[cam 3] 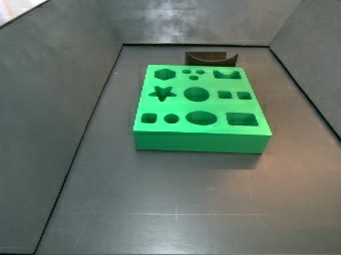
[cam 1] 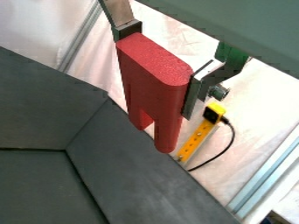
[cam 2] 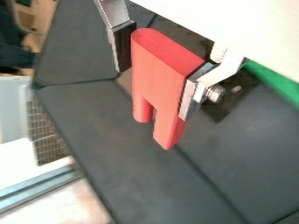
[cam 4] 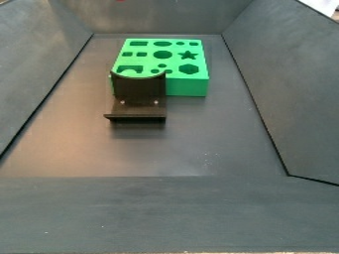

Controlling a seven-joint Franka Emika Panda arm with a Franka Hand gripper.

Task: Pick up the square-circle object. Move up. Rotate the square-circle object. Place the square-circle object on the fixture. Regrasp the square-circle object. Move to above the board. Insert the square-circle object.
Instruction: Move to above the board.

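Clamping the square-circle object (cam 2: 160, 87), prongs down: pincer (cam 2: 158, 63), unseen in side views.

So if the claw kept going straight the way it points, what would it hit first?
Probably the dark side wall: the claw holds the red block prongs-first toward it, with nothing between in both wrist views. Depth is unclear; neither side view shows the claw.

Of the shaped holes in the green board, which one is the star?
The star hole sits on the board, the only cutout with points; the rest are rounds, squares or a hexagon. The gripper, seen only in the wrist views, holds the square-circle object.
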